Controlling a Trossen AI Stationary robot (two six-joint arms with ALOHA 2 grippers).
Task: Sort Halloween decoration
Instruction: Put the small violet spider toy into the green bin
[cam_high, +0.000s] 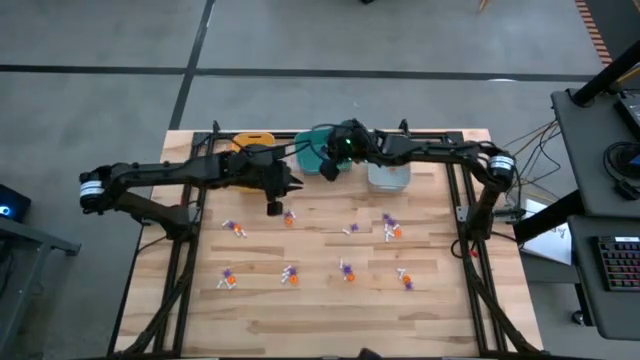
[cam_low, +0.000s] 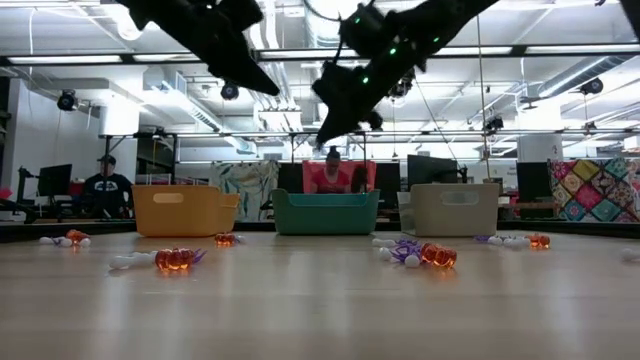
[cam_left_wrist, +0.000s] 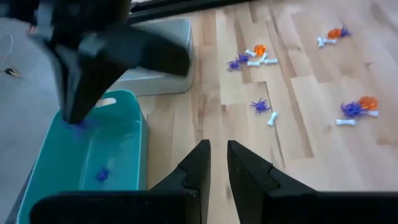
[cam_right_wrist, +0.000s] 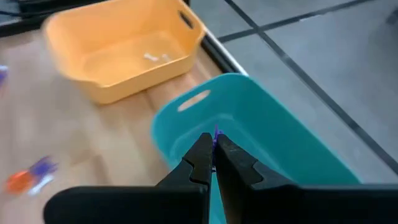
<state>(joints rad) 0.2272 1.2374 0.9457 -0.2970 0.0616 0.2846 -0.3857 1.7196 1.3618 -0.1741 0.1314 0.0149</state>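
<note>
Across the wooden table (cam_high: 320, 310) both dark arms reach inward from the sides toward a row of three bins at the far edge: a yellow bin (cam_right_wrist: 121, 50), a teal bin (cam_right_wrist: 267, 137) in the middle and a grey bin (cam_high: 388, 178). Over the teal bin hangs the right gripper (cam_right_wrist: 213, 151), raised above the rim, its fingers pressed together on a tiny purple trinket (cam_right_wrist: 216, 134) that sticks out at the tips. Nearer the front, beside the yellow bin, the left gripper (cam_left_wrist: 218, 155) hovers above bare wood with its fingers a narrow slit apart and nothing between them. On the open boards lie the scattered Halloween decorations (cam_high: 347, 270), small orange, purple and white pieces in loose little groups spread well apart over the middle and near part of the table, one group (cam_high: 289, 217) just beside the left gripper. Inside the teal bin rests one small purple spider (cam_left_wrist: 102, 174), and a couple of pale bits (cam_right_wrist: 155, 56) lie on the floor of the yellow bin. Behind the table, in the room, two people sit at desks, one (cam_low: 106, 185) left of the yellow bin and one (cam_low: 333, 172) behind the teal bin.
</note>
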